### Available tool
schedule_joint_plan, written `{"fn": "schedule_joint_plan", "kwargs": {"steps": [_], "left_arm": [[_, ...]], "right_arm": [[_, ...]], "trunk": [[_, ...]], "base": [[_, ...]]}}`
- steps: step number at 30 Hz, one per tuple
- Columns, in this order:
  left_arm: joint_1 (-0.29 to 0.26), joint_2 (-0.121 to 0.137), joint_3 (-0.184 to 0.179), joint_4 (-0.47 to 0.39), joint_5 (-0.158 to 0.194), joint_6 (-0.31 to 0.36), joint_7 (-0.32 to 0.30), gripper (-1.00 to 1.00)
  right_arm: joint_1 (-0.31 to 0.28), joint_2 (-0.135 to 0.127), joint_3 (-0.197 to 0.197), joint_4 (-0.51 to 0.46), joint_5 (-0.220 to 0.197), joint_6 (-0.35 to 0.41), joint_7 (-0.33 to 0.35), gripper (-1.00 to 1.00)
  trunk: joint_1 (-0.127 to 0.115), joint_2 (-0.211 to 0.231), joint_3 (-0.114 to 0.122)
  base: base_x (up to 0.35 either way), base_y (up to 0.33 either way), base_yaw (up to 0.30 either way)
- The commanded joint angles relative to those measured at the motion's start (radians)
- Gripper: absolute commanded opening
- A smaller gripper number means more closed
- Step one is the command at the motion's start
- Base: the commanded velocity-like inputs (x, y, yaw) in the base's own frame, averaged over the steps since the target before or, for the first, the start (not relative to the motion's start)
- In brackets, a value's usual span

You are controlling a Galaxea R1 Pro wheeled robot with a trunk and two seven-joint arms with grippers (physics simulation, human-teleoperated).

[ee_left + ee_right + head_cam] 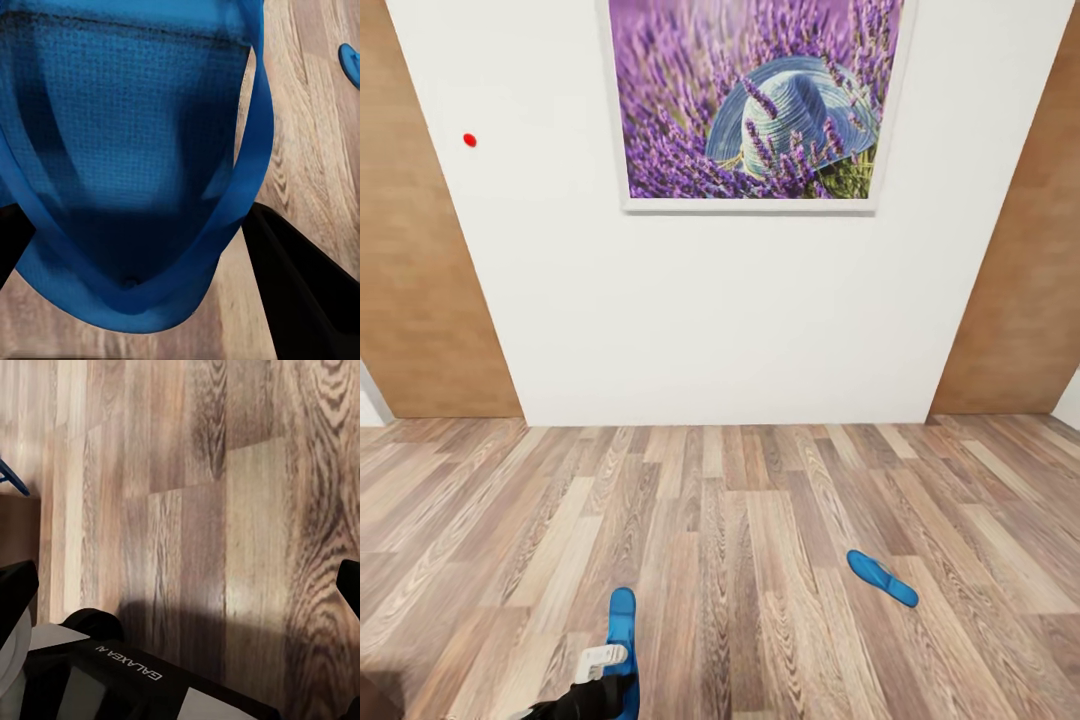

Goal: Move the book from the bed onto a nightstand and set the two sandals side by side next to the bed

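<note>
At about seven o'clock in my head view, my left gripper [603, 662] is clamped on one blue sandal [623, 640], held above the wood floor [740, 560]; in my left wrist view that sandal's sole and thin straps [135, 150] hang right between my dark fingers [300, 292]. The second sandal [882, 578] lies flat on the planks at about four o'clock, well apart from the first, which makes two sandals in all. Above them one framed lavender picture [755, 100] hangs on the white wall [720, 310] at twelve o'clock, and my right wrist view gives floor boards [195, 510] with dark finger edges [15, 585] at either side, so I cannot tell how wide that gripper stands.
</note>
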Motion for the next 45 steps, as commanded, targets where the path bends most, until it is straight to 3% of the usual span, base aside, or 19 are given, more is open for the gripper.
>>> {"fn": "schedule_joint_plan", "kwargs": {"steps": [1, 35, 45], "left_arm": [[-0.001, 0.0, 0.007, 0.002, 0.001, 0.0, -0.007, -1.0], [-0.001, -0.001, 0.007, 0.01, 0.001, 0.0, -0.006, -1.0], [-0.001, -0.002, 0.007, 0.021, 0.0, -0.019, -0.005, -1.0]], "right_arm": [[0.0, 0.0, -0.002, 0.0, -0.006, 0.01, 0.003, 1.0], [0.0, 0.0, -0.002, 0.0, -0.006, 0.01, 0.003, 1.0], [0.0, 0.0, 0.0, 0.0, -0.006, 0.01, 0.003, 1.0]], "trunk": [[0.0, 0.0, -0.001], [0.0, 0.0, -0.001], [0.0, 0.0, -0.001]], "base": [[0.0, 0.0, 0.166], [0.0, 0.0, 0.162], [0.0, 0.0, 0.045]]}}
